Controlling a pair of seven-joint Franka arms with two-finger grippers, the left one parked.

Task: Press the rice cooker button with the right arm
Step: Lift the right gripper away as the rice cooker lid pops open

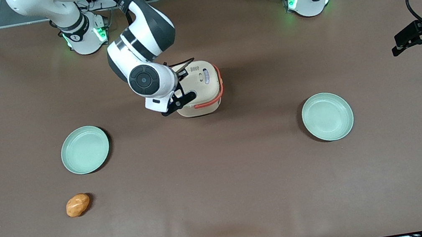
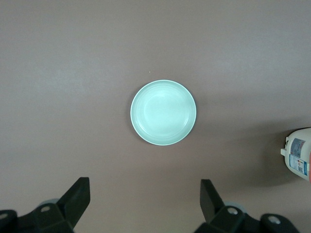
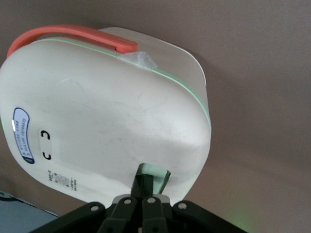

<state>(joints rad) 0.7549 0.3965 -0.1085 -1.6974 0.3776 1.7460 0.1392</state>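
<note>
Rice cooker lid closed, tool fingers together, pressing its button

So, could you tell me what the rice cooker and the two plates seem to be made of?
The rice cooker, with the gripper at its lid edge, looks like matte cream plastic: soft sheen, faint scuffs, moulded orange handle. The plates look like smooth mint-green plastic or glazed ceramic; which is unclear.

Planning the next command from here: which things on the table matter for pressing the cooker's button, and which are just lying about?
In the job:
- rice cooker, lid closed, mid-table
- right arm's gripper, fingers together, tips at the cooker's lid edge

Lying about:
- mint-green plate, toward the working arm's end
- second mint-green plate, toward the parked arm's end
- orange-brown lump, nearer the front camera than the first plate
</note>
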